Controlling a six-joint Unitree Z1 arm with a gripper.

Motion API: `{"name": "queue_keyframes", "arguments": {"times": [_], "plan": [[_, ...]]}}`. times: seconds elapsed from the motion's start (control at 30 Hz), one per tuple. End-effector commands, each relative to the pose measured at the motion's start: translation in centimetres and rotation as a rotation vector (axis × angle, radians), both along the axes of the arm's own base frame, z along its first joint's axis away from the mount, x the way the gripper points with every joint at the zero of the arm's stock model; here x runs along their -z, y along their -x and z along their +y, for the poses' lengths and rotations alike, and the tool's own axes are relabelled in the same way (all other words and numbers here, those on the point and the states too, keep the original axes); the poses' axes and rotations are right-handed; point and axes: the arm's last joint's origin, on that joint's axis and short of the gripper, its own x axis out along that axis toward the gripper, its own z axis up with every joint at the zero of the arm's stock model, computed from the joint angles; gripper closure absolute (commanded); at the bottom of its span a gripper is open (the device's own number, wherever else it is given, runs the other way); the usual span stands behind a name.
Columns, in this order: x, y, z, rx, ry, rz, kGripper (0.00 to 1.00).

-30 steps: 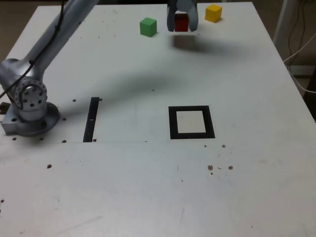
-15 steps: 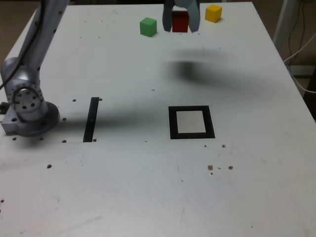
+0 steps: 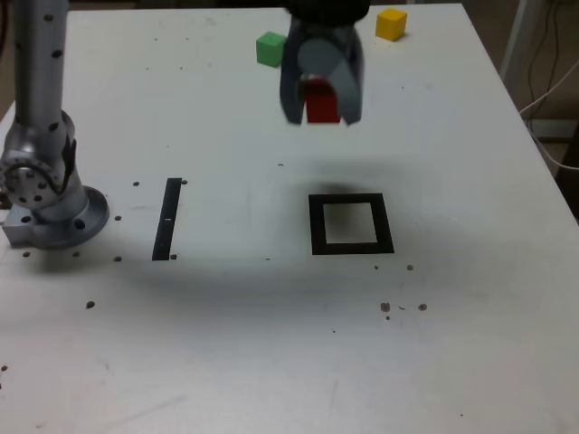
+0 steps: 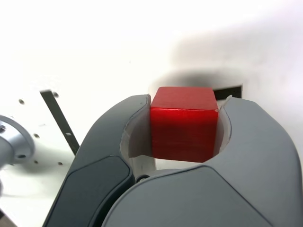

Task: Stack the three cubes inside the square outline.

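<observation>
Red cube point(image 3: 322, 100) clamped between the gripper point(image 3: 321, 95) jaws, carried clear of the table; it hangs short of the square outline point(image 3: 351, 223), presumably as the stack's base; green cube point(image 3: 270, 49) and yellow cube point(image 3: 391, 23) wait at the far edge.

We see the gripper point(image 4: 184, 137) clamped on the red cube point(image 4: 183, 124), 1 dark grey jaw pressing each side. Beyond the cube, part of the square outline point(image 4: 230, 91) shows on the white counter point(image 4: 94, 42), under a soft shadow. A narrow black strip point(image 4: 59, 121) lies well apart, near the arm's metal base point(image 4: 12, 142).
</observation>
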Motion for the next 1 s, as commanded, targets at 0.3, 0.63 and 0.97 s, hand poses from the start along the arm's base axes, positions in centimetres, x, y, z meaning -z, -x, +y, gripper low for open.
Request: {"name": "queue_keyframes", "arguments": {"times": [0.3,0.63,0.97], "plan": [[2.0,1.0,-5.1,-0.019,-0.016,0.03,0.74],[4.1,-0.7,-9.6,-0.008,0.011,0.04,0.74],[6.0,-3.7,-9.0,-0.015,-0.003,0.035,0.74]]}}
